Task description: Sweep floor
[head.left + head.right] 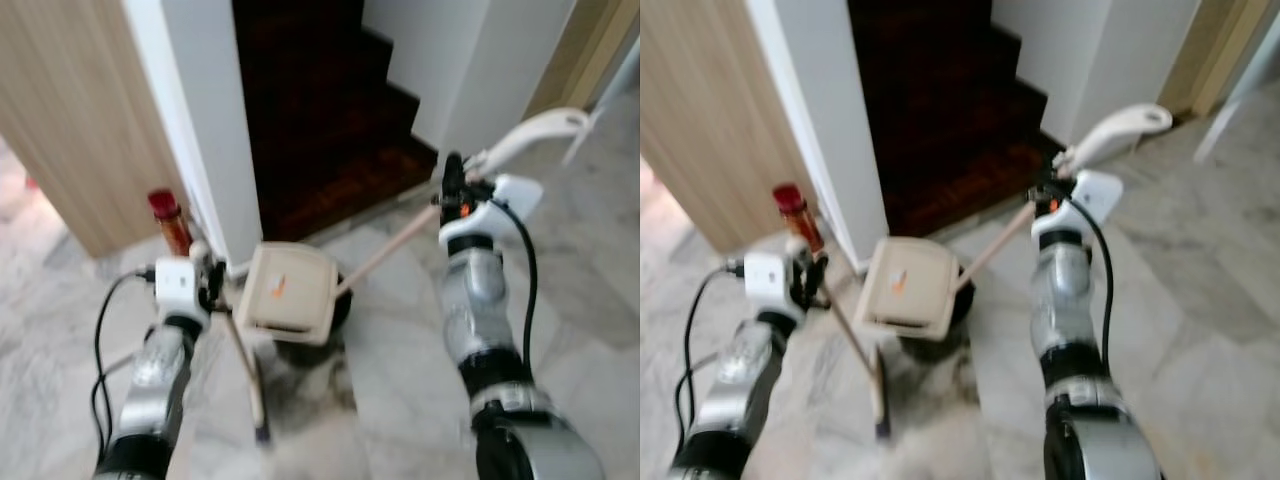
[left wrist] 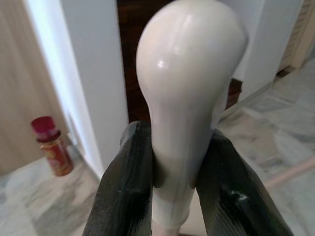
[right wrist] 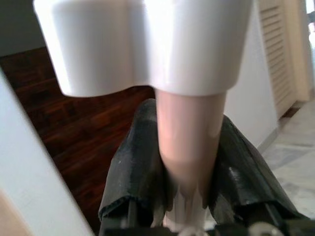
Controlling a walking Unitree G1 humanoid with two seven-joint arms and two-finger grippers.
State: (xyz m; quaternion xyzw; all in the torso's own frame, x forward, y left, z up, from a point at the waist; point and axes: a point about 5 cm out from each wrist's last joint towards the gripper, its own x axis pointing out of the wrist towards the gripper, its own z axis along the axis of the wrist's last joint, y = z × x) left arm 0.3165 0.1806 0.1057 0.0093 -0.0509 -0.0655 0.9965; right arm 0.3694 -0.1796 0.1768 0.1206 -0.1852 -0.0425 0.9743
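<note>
Left claw (image 2: 172, 187) clamped the broom handle (image 2: 189, 88); right claw (image 3: 189, 182) gripped the dustpan handle (image 1: 1120, 125), dustpan (image 1: 290, 290) on the floor (image 1: 400, 360) by the wall corner. Risk: broom knocking the nearby spice jar (image 1: 168, 220).

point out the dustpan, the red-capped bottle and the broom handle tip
dustpan (image 1: 290, 290), left eye view, on its beige back panel
bottle (image 2: 51, 147), left wrist view, on its label
broom handle (image 2: 189, 73), left wrist view, on the rounded white tip above the left gripper's fingers
</note>
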